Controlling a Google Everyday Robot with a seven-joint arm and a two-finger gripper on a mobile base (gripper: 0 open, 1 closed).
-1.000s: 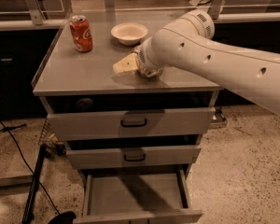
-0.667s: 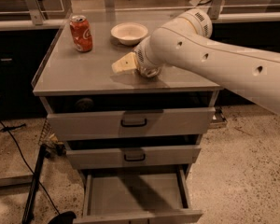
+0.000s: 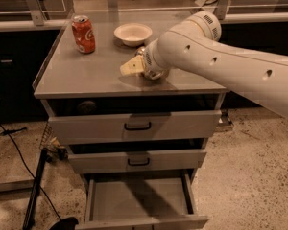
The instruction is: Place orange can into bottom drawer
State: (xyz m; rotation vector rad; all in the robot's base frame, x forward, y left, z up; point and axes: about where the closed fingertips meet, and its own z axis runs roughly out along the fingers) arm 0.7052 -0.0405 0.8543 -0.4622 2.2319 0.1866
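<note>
My gripper (image 3: 132, 67) is low over the middle of the grey cabinet top (image 3: 77, 75), with its tan tip pointing left. The white arm (image 3: 221, 66) reaches in from the right. The orange can does not show; the wrist and arm cover the spot behind the gripper. The bottom drawer (image 3: 139, 201) is pulled open below, with a bare grey floor and nothing in it.
A red cola can (image 3: 83, 33) stands at the back left of the cabinet top. A white bowl (image 3: 133, 33) sits at the back middle, just behind the gripper. The two upper drawers (image 3: 137, 126) are nearly shut. Black cables and a stand (image 3: 36, 190) lie on the floor at left.
</note>
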